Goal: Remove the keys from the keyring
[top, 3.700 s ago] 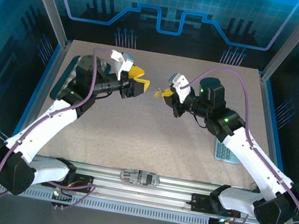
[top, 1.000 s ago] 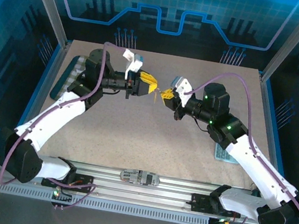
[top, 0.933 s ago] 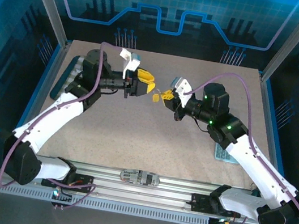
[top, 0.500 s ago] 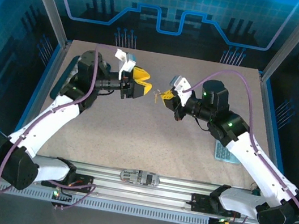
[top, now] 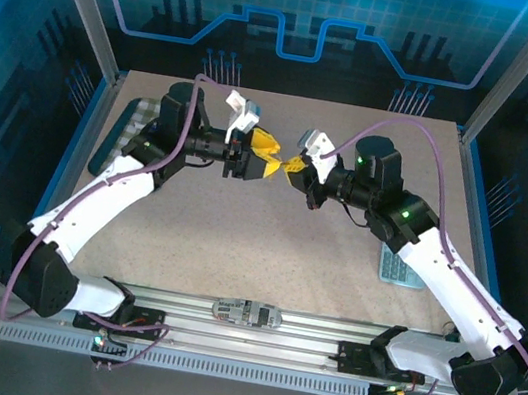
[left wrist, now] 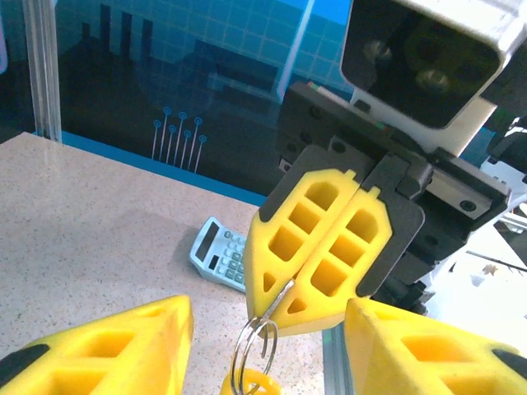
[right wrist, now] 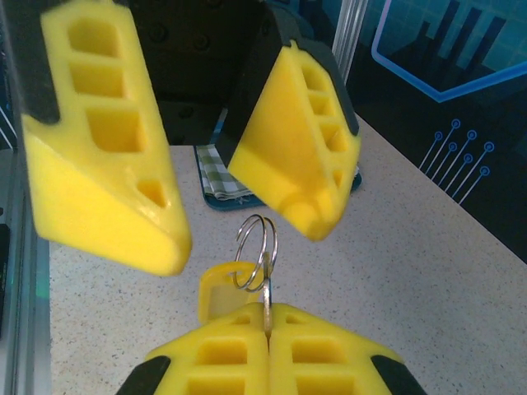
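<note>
My right gripper (right wrist: 268,319) is shut on the thin grey metal key (right wrist: 266,298), seen edge-on between its yellow pads. The key hangs on the keyring (right wrist: 256,249), a silver wire split ring with a small yellow tag (right wrist: 216,290) on it. My left gripper (left wrist: 268,319) is open, its fingers (right wrist: 107,173) standing either side of the ring without touching it. In the left wrist view the keyring (left wrist: 254,352) dangles below the right gripper's closed tips, above the tag (left wrist: 251,384). From above, the left gripper (top: 264,152) and the right gripper (top: 296,165) meet nose to nose over the table's far middle.
A pale blue calculator (top: 396,269) lies on the table by the right arm. A checked cloth on a dark blue tray (top: 125,129) sits at the far left. The aluminium rail (top: 245,313) runs along the near edge.
My left gripper, drawn back to the left half a second ago, has moved right again and its open fingers now bracket the ring. The right gripper still holds the key in place.
</note>
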`<act>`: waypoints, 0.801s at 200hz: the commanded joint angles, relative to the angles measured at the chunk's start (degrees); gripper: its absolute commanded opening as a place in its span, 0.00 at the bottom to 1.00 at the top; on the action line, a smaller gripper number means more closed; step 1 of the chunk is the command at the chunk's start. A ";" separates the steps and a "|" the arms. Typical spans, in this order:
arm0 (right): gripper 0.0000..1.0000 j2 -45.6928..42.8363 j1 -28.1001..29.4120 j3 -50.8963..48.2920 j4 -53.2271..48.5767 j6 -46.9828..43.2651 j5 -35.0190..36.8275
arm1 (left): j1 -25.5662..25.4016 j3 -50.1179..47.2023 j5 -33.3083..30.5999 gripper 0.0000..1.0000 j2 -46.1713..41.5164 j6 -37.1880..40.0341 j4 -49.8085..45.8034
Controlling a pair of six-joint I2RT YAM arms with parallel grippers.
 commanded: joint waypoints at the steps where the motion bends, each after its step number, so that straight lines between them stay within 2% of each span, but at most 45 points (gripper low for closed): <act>1: 0.00 0.42 0.95 1.99 -0.56 -0.75 -1.21 | -0.39 2.85 2.69 0.43 1.05 2.14 -3.00; 69: 0.00 0.33 0.92 1.77 -0.62 -0.92 -1.12 | -0.09 2.47 2.47 0.20 0.62 0.95 -1.35; 98: 0.00 -0.03 0.95 1.48 -0.51 -0.90 -0.79 | 0.09 2.23 3.02 0.00 0.35 0.41 -0.75; 111: 0.00 -0.25 0.92 1.14 -0.06 -0.97 -0.78 | 0.28 1.74 2.77 0.00 0.10 -0.40 0.24; 160: 0.00 -1.59 0.86 -1.06 2.55 -0.92 -0.26 | 2.31 -1.52 2.11 0.00 -0.33 -11.02 11.25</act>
